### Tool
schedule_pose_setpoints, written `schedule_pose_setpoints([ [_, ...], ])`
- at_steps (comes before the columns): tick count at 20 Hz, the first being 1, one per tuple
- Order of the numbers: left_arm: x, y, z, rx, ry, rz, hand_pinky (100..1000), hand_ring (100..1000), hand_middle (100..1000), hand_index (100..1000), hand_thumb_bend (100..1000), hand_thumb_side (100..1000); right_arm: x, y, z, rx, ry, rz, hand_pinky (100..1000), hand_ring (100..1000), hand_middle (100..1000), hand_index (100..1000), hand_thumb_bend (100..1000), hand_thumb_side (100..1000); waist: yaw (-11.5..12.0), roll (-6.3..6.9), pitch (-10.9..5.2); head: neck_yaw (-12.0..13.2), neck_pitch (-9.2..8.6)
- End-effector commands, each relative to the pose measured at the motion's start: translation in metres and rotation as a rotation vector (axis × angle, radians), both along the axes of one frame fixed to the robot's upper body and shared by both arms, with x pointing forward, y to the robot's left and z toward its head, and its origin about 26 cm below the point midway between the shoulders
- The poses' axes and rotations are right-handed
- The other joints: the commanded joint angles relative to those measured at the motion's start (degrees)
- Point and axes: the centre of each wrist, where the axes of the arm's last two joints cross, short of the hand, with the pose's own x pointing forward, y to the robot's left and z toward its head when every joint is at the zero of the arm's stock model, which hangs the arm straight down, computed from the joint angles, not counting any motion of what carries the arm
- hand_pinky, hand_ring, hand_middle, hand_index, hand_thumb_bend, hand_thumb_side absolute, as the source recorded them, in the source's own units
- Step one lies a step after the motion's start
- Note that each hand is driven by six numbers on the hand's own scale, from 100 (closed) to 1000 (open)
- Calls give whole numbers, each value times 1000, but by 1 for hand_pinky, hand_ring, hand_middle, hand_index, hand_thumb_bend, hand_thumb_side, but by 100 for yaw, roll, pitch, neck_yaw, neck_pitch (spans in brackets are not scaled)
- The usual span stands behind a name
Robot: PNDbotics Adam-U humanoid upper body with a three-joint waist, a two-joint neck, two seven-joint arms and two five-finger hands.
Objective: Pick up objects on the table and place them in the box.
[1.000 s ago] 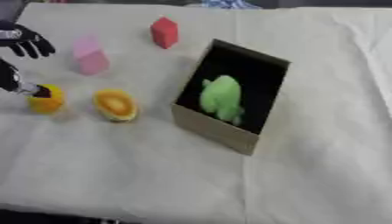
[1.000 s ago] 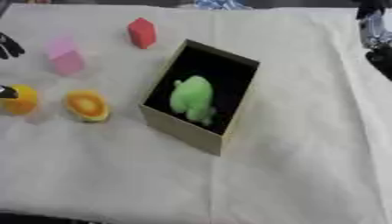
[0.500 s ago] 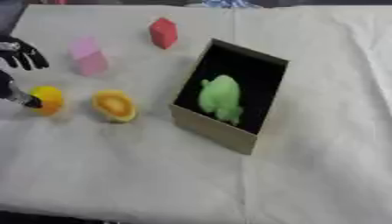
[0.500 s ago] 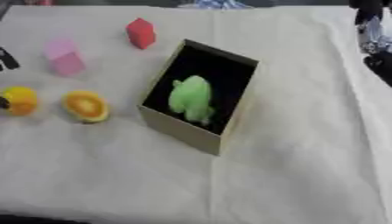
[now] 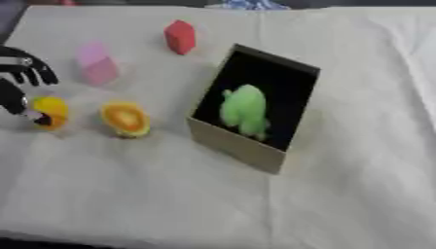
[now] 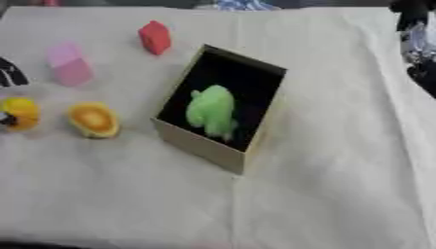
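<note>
An open cardboard box point(image 5: 230, 142) stands in the middle of the table with a green plush toy point(image 5: 244, 109) inside. On the cloth to its left lie an orange rounded object point(image 5: 125, 118) and a yellow one point(image 5: 49, 113). Farther back sit a pink block point(image 5: 96, 63) and a red block point(image 5: 180, 36). My left hand point(image 5: 19, 78) enters at the left edge, its fingers spread above the yellow object and its thumb touching that object's left side. A dark and silver part of my right hand point(image 6: 415, 30) shows at the top right edge, away from everything.
A wrinkled white cloth point(image 5: 357, 160) covers the table. Its right half and near strip hold no objects. Dark items lie beyond the far edge.
My left hand's fingers have come down closer to the yellow object. The objects themselves have stayed where they were; the view has shifted slightly.
</note>
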Motion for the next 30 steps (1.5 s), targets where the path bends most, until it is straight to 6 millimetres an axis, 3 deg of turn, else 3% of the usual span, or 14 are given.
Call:
schedule_pose_setpoints([
  [1, 1, 12, 12, 33, -21, 27, 829, 807, 779, 841, 636, 234, -2, 0, 7, -7, -26, 8, 996, 735, 739, 822, 100, 523, 1, 4, -77, 23, -69],
  [9, 4, 21, 8, 46, -10, 45, 802, 770, 738, 815, 544, 166, -2, 2, 6, 4, -25, 11, 997, 734, 739, 822, 100, 524, 9, -16, -41, 33, -102],
  [14, 6, 19, 9, 30, -75, 59, 728, 678, 613, 715, 333, 162, -2, 2, 6, 9, -24, 9, 997, 734, 739, 823, 100, 524, 9, -37, -37, 34, -114],
  [19, 2, 19, 12, 8, -156, 66, 705, 634, 563, 666, 274, 150, -2, 1, 5, 14, -24, 3, 998, 734, 739, 823, 100, 524, 3, -50, -43, 24, -120],
  [23, -10, 19, 32, 3, -272, 22, 710, 636, 564, 663, 264, 134, -2, -1, 5, 16, -27, -4, 997, 735, 740, 823, 100, 524, -6, -58, -53, -12, -116],
  [26, -13, 4, 56, 21, -378, -57, 714, 638, 567, 667, 268, 127, -3, -1, 5, 13, -27, -5, 997, 736, 741, 823, 100, 524, -5, -43, -85, -45, -94],
  [30, -11, -46, 83, 16, -468, -215, 715, 638, 570, 673, 268, 134, -2, 1, 6, 4, -23, 7, 998, 739, 744, 824, 100, 525, -40, -9, -157, -55, -49],
])
